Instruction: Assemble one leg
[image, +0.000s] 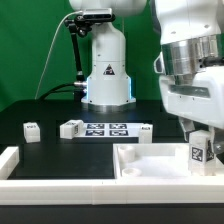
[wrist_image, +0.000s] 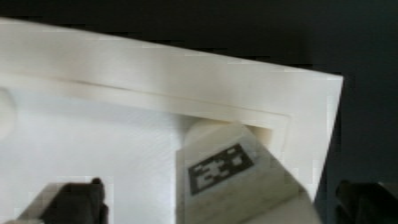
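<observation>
One leg (wrist_image: 228, 165) concerns us: it stands in the corner of the large white tray-like part (image: 150, 170), on the exterior view's right, between our gripper (wrist_image: 210, 203) fingers, whose jaws are spread wide and pinching nothing. We judge the leg may be only loosely seated; a finger brushing it as we lift could tip or pull it out. Farther back, three loose legs (image: 72, 128) lie beside the marker board (image: 106, 128).
</observation>
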